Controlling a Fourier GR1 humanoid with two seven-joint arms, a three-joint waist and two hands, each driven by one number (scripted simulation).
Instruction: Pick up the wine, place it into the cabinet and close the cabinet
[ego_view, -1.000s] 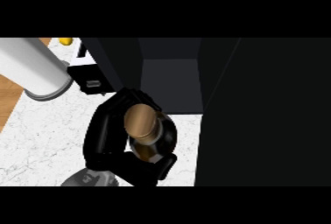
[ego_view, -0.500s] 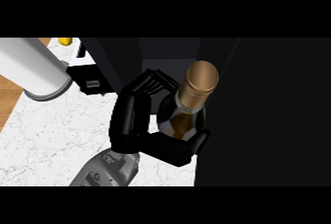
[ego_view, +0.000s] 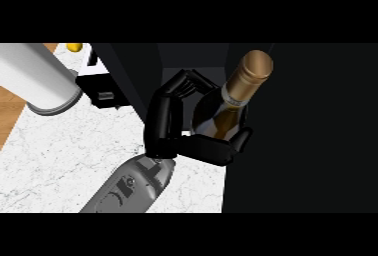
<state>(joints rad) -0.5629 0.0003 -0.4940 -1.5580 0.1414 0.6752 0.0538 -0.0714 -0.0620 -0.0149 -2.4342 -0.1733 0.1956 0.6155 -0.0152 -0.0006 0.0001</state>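
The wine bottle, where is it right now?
In the head view, right of centre: the wine bottle is held in a hand, at the dark cabinet opening.

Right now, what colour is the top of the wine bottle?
Gold-bronze foil caps the wine bottle, best seen in the head view.

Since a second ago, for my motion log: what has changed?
The hand holding the wine bottle has carried it up and right, into the dark cabinet opening. The white cylinder at upper left and marble counter stayed put.
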